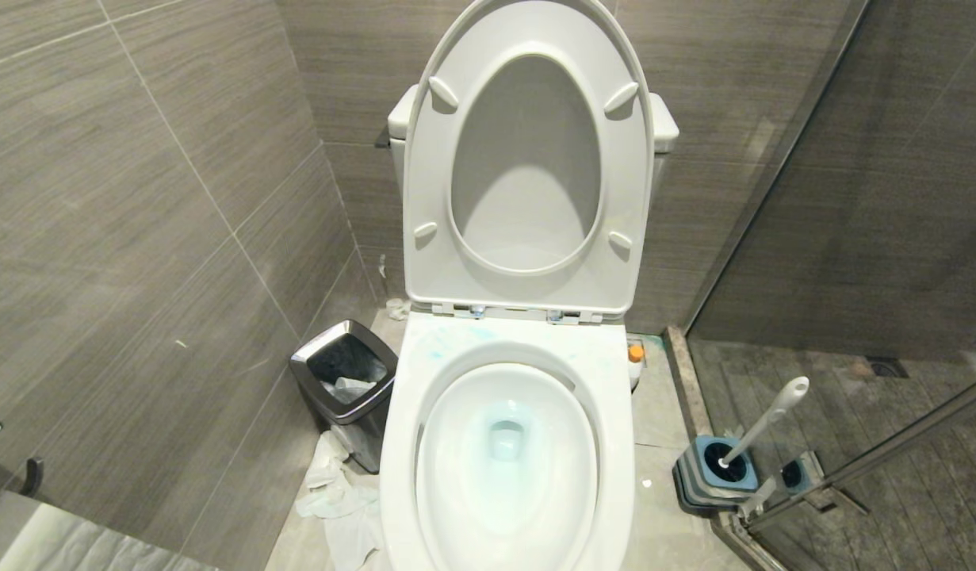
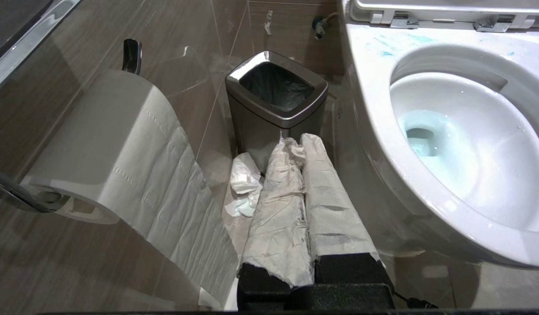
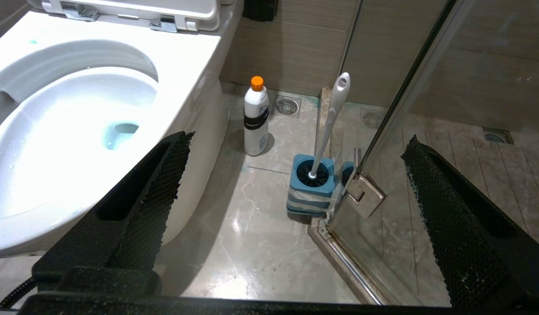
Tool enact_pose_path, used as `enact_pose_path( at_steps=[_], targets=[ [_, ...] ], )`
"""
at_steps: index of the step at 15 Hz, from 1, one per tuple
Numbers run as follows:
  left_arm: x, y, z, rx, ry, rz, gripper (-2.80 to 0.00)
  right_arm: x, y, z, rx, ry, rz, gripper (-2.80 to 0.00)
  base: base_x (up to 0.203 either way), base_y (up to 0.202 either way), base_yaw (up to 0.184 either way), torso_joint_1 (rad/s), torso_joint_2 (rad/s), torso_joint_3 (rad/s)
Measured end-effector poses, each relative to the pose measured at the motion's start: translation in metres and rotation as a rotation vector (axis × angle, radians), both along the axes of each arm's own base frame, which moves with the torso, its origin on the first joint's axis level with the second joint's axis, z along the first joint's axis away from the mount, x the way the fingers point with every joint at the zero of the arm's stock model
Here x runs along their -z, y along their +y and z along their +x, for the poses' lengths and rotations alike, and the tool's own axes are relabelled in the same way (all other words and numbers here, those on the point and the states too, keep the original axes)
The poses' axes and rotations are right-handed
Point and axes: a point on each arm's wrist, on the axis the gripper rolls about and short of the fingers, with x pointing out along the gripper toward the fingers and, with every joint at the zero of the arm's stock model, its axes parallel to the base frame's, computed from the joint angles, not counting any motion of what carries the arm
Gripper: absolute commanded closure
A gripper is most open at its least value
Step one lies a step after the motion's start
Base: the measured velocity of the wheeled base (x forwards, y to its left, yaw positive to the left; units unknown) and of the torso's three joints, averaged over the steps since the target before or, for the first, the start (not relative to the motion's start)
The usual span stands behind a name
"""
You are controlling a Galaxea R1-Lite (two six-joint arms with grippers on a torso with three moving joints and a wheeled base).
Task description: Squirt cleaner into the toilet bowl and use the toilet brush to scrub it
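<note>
The white toilet bowl (image 1: 614, 373) stands open, seat and lid raised, with pale turquoise water in the basin and turquoise smears on the back of the rim. The cleaner (image 3: 256, 118), a whitish bottle with an orange cap, stands on the floor right of the toilet; only its cap (image 1: 635, 354) and part of its body show in the head view. The toilet brush (image 3: 332, 118) leans in its blue-and-grey holder (image 3: 312, 183) by the glass door. My right gripper (image 3: 298, 140) is open and empty, low beside the bowl, facing brush and bottle. On the toilet's left, my left gripper (image 2: 295, 141) is shut, its white-wrapped fingers pressed together.
A steel-rimmed waste bin (image 1: 345, 381) stands left of the toilet with crumpled tissue (image 1: 337, 492) on the floor by it. A paper roll (image 2: 116, 144) hangs on the left wall. A glass shower door (image 3: 405, 87) and its hinge (image 3: 365, 197) close off the right.
</note>
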Motion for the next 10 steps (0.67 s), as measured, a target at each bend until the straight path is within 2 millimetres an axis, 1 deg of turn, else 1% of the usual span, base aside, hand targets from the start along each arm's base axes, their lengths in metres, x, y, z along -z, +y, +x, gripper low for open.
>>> enact_pose_path(
  at_steps=[10],
  targets=[
    [0.0, 0.0, 0.0, 0.0, 0.0, 0.0, 0.0, 0.0, 0.0, 0.0, 0.0, 0.0, 0.0, -2.8, 0.0, 0.0, 0.0, 0.0, 0.0, 0.0]
  ],
)
